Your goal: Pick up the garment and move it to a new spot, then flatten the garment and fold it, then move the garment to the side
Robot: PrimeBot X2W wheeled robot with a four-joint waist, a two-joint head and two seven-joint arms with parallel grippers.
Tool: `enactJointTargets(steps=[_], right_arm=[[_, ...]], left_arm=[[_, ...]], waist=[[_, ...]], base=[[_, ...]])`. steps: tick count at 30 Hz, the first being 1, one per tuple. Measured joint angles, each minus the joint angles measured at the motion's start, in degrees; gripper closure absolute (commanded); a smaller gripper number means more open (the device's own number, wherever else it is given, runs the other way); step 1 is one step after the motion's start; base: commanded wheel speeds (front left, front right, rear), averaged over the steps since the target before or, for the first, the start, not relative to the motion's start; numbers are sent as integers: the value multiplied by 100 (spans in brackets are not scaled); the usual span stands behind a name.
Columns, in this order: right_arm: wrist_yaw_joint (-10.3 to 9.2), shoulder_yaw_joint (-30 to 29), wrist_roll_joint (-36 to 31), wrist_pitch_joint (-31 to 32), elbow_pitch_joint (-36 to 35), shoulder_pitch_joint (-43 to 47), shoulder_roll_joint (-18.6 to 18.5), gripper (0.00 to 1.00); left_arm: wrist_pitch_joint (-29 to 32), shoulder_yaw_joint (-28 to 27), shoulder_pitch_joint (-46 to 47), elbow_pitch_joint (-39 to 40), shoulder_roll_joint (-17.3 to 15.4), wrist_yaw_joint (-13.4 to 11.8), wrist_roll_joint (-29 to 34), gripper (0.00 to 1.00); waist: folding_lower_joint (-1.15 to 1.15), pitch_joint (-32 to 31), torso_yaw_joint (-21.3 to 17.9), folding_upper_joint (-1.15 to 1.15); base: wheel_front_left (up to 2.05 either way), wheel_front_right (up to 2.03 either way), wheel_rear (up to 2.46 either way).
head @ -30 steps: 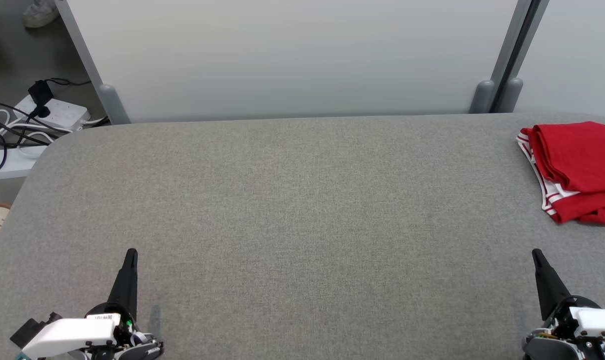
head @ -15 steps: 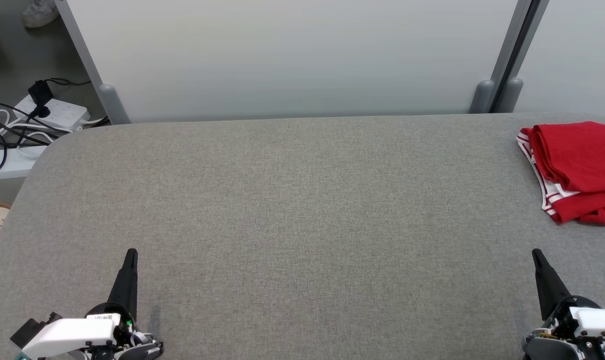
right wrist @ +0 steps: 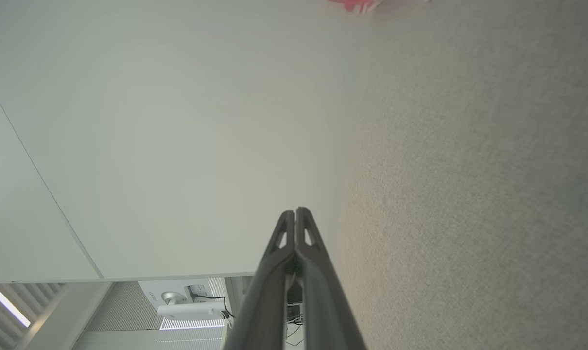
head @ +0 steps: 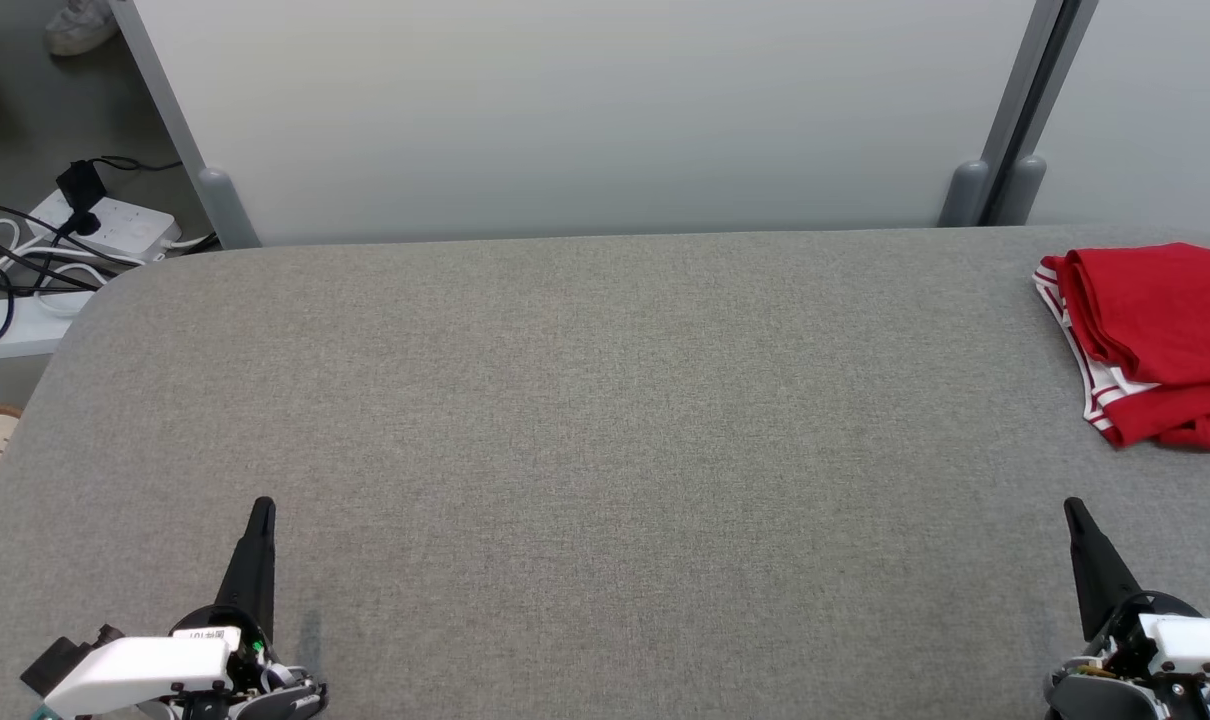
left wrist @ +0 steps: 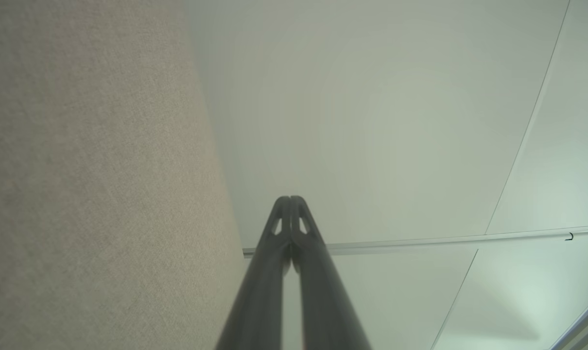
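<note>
Red garment [head: 1155, 330] folded at the right edge of the surface [head: 605, 420].
Both the left fingers [head: 251, 560] and the right fingers [head: 1089, 560] are pressed together, empty, well apart from it.

Long dark tapered jaws, slotted tips; white wrist housings [head: 135, 668]; label [head: 205, 635] on left

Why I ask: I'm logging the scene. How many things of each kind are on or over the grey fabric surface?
Red garment, folded: 1
End effectors, both shut, left end effector and right end effector: 2
Total: 3
</note>
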State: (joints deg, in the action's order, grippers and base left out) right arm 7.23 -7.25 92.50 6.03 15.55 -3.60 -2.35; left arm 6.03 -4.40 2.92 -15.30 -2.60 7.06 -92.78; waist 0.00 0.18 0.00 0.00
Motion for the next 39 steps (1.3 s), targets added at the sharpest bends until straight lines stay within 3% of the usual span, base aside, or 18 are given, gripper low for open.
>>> enactJointTargets(steps=[39], right_arm=[[0, -8, -1, 1, 0, 0, 3, 100]], left_arm=[[1, -12, 0, 0, 4, 0, 38, 100]], waist=[[0, 0, 0, 0]], base=[[0, 0, 0]])
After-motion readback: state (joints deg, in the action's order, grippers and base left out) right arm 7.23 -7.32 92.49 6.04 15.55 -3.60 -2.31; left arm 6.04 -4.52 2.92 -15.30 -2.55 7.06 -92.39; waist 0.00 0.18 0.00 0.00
